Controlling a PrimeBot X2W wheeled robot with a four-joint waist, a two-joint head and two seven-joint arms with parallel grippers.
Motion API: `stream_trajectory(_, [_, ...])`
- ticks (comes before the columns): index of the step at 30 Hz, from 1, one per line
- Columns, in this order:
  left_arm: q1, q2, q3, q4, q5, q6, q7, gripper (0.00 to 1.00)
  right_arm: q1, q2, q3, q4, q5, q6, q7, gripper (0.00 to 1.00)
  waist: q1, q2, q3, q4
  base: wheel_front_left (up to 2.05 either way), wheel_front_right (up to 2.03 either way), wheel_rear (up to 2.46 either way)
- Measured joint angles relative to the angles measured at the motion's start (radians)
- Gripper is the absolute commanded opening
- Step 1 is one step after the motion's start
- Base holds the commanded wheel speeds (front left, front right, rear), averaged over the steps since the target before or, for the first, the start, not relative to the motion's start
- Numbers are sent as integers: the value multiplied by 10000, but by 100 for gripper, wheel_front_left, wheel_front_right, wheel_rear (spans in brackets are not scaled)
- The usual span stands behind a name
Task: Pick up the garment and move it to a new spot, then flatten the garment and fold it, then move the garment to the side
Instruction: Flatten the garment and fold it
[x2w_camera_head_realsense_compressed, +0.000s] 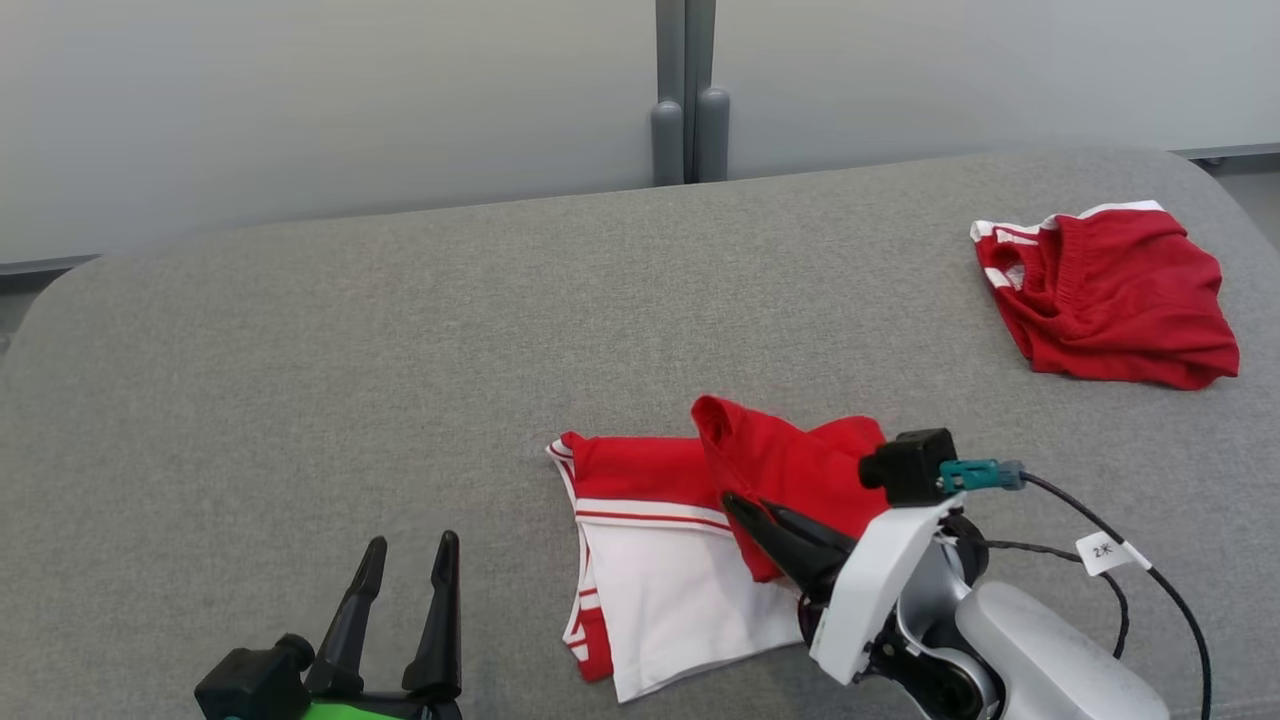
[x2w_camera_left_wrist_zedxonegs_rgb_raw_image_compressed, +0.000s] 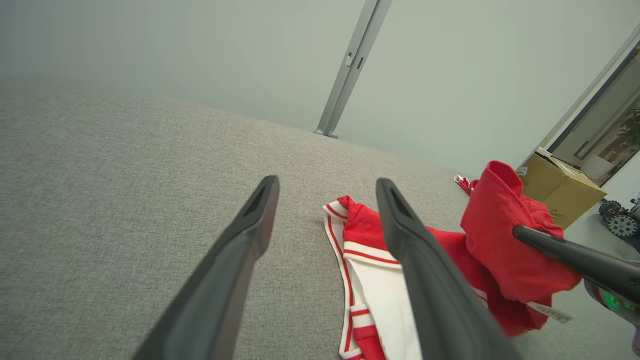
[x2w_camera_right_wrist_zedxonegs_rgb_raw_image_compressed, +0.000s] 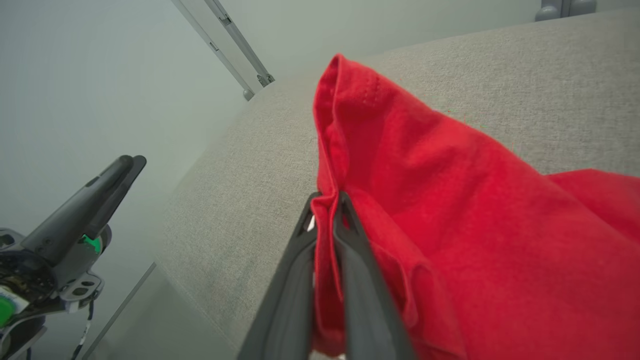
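Right hand (x2w_camera_head_realsense_compressed: 750, 507) clamps raised red flap of garment (x2w_camera_head_realsense_compressed: 672, 585).

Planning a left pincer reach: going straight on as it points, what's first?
Left pincer would likely meet bare grey cushion first; the garment lies just right of that line, depth unclear.

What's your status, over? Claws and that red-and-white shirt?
Right gripper shut on red-and-white garment, red flap lifted. Left gripper open, apart to its left. Second red garment far right, not in the way.
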Motion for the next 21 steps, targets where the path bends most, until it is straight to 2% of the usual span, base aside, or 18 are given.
stream_trajectory(9, [-11, 0, -33, -12, -15, -2, 0, 100, -422, 456, 307, 838, -36, 0, 278, 0, 0, 0, 167, 474, 0, 0, 0])
stream_trajectory(21, [-44, -2, -115, 38, -29, -4, 0, 100, -979, 752, 838, 2042, -337, 0, 516, 0, 0, 0, 414, 1165, 0, 0, 0])
